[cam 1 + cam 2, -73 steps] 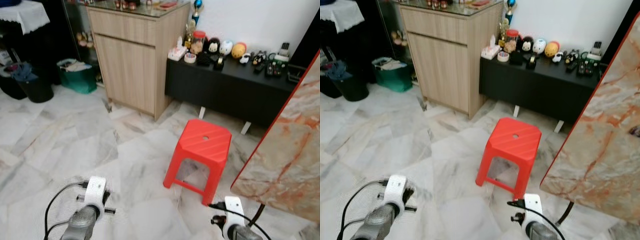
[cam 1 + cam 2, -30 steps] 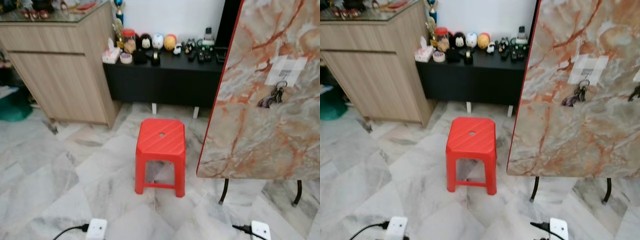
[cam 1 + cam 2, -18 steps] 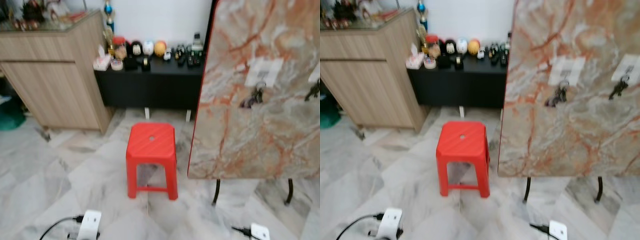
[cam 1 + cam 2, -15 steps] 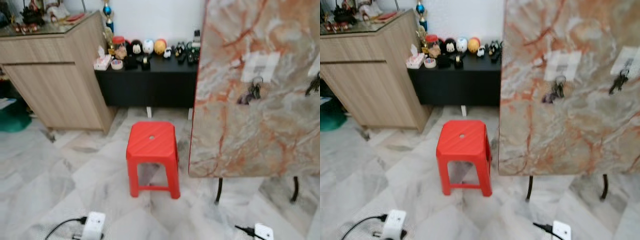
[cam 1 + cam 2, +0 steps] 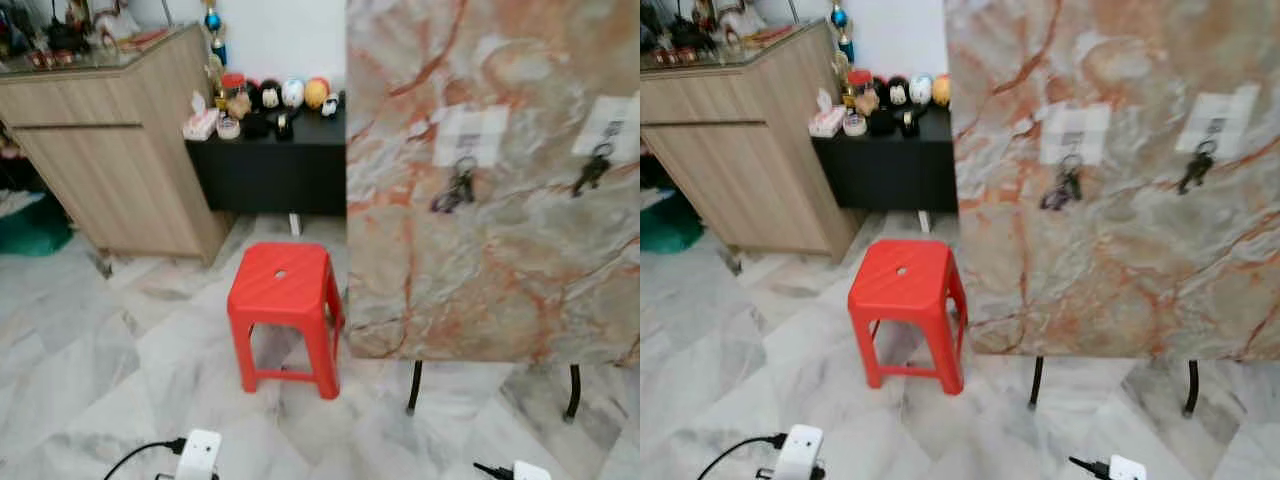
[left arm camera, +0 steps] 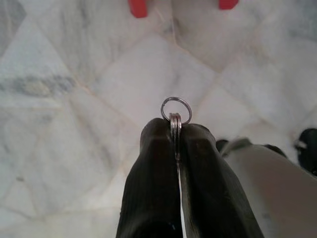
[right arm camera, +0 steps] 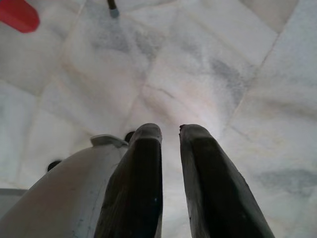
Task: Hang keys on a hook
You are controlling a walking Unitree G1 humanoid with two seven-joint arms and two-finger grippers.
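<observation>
1. The left gripper (image 6: 176, 130) pinches the keys (image 6: 176, 115) low over the floor (image 6: 74, 99).
2. The right gripper (image 7: 170, 130) hangs slightly apart, holding nothing.
3. The marble board (image 5: 500, 250) seems to carry hooks (image 5: 467, 152) with other keys (image 5: 455, 188).

Stool (image 5: 281, 290) left of board (image 5: 500, 250); cabinet (image 5: 120, 150) behind, 2 key bunches (image 5: 455, 188) on board.

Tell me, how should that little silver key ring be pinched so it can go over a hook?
As the left pincer has it now: clamped on the flat key blades, with the small silver key ring poking out free beyond the fingertips. Gripping from the blade side leaves the open loop unobstructed, so it could probably slip onto a hook on the marble-patterned board.
</observation>
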